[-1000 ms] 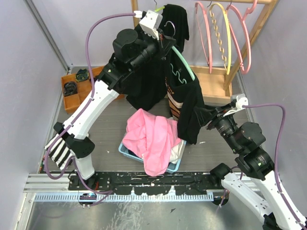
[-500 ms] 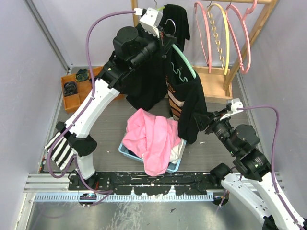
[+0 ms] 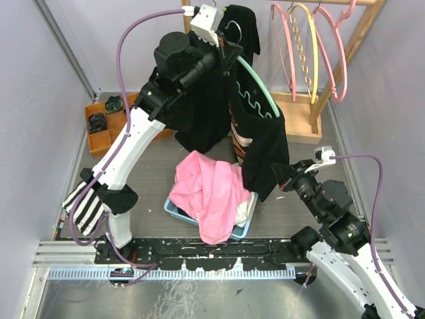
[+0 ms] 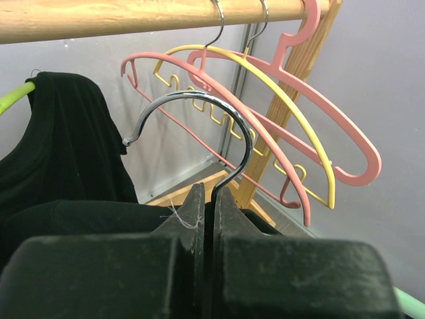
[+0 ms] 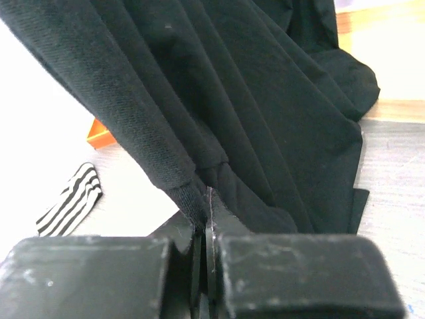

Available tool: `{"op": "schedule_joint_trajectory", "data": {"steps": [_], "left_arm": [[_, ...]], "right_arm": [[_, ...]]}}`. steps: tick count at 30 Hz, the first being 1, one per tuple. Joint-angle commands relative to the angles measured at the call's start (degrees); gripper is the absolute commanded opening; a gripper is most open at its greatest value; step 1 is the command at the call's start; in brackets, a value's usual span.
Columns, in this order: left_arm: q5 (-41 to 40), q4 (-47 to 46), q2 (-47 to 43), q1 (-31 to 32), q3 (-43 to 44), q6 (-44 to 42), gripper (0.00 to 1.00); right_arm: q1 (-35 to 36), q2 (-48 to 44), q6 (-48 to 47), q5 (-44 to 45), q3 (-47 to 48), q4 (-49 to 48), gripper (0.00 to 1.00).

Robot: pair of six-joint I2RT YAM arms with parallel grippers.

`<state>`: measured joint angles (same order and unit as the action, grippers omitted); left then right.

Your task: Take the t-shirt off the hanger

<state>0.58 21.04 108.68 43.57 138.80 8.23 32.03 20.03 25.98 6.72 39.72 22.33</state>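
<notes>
Black t-shirt (image 3: 262, 143) on green hanger (image 3: 256, 81), held aloft above grey table (image 3: 156, 176).
Left jaws shut on hanger's chrome hook (image 4: 192, 96); right jaws, half open a second ago, now pinch the shirt's lower edge. On table: orange tray (image 3: 99, 141), blue basket (image 3: 174, 211), pink cloth (image 3: 209, 193); wooden rack (image 3: 345, 46) at right.

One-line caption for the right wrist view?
Right pincer shut on an edge of the black t-shirt, the fabric rising in folds above its tips.
</notes>
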Motion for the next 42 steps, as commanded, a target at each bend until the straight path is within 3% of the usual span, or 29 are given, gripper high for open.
{"op": "schedule_joint_trajectory", "data": {"steps": [1, 7, 9, 12, 15, 26, 28, 30, 35, 42], "left_arm": [[-1.98, -3.93, -0.31, -1.14, 4.66, 2.89, 0.00], [-1.04, -5.01, -1.25, -1.47, 3.59, 4.67, 0.00], [-0.10, -5.82, -1.86, -1.53, 2.05, 5.13, 0.00], [1.28, -6.88, -2.72, -1.48, -0.77, 5.64, 0.00], [1.86, -6.83, -3.08, -1.49, -2.39, 5.85, 0.00], [3.88, -7.01, -4.69, -1.48, -5.38, 6.04, 0.00], [4.27, -7.35, -5.23, -1.43, -6.37, 6.18, 0.00], [4.62, -7.77, -5.71, -1.38, -7.15, 6.36, 0.00], [4.66, -7.55, -6.18, -1.42, -7.21, 6.42, 0.00], [3.21, -7.35, -6.23, -1.41, -5.67, 6.95, 0.00]], "right_arm": [[0.05, 0.10, 7.66, 6.93, -1.10, 2.90, 0.01], [0.05, 3.65, 6.27, 6.92, 0.81, 4.82, 0.02], [0.05, 2.98, 4.03, 6.38, 1.26, 3.27, 0.12], [0.05, 0.92, 1.04, 3.49, 2.08, 0.89, 0.38], [0.04, -1.71, -1.02, 3.02, 2.61, -1.26, 0.50], [0.05, -3.82, -5.45, 3.88, 4.60, -5.72, 0.55], [0.07, -2.73, -5.99, 3.91, 4.86, -6.79, 0.54], [0.05, -1.46, -6.16, 3.83, 5.21, -7.53, 0.47], [0.00, -0.44, -4.69, 5.21, 4.61, -7.29, 0.04], [0.05, 1.03, 2.81, 15.81, 2.70, 1.49, 0.01]]}}
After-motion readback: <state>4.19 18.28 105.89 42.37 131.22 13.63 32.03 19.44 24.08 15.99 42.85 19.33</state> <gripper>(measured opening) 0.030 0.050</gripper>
